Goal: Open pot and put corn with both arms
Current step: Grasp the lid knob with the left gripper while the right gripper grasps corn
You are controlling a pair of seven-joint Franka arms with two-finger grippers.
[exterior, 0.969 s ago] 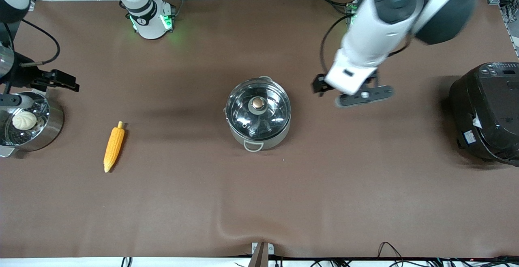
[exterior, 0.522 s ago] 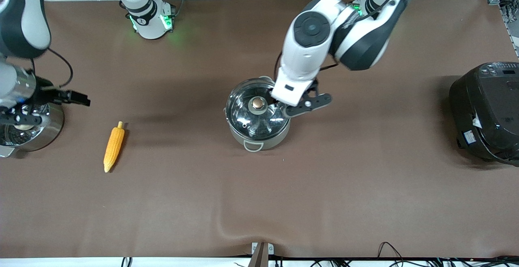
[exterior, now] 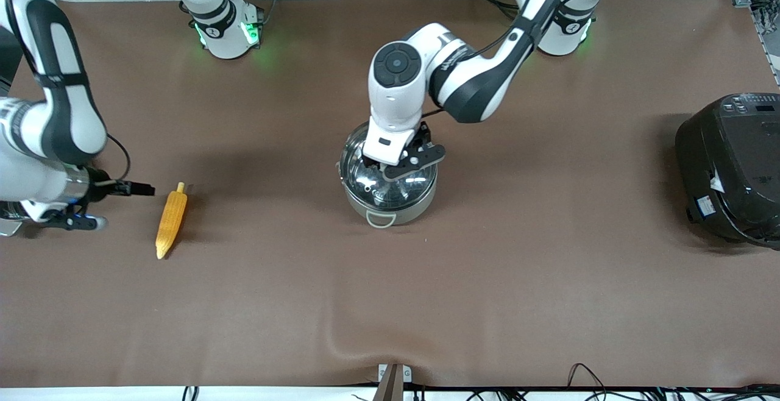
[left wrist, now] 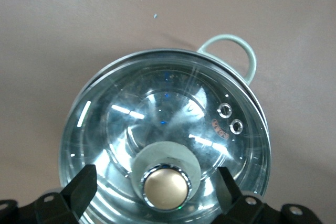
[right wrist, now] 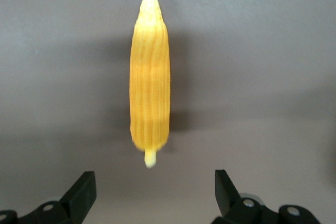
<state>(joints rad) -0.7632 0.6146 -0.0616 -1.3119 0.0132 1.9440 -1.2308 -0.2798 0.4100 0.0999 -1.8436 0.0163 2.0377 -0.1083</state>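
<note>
Front view: brown table (exterior: 487,279), both end effectors open, over pot (exterior: 388,197) and corn (exterior: 171,220).

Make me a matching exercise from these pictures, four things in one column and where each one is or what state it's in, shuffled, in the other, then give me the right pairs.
Things:
1. pot
2. corn
3. left gripper
4. right gripper

Places or states:
A. open, over the lid's knob
B. lying on the table toward the right arm's end
C. open, raised near the corn at the right arm's end of the table
D. mid-table, glass lid on it

Pairs: 1-D, 2-B, 3-A, 4-C
</note>
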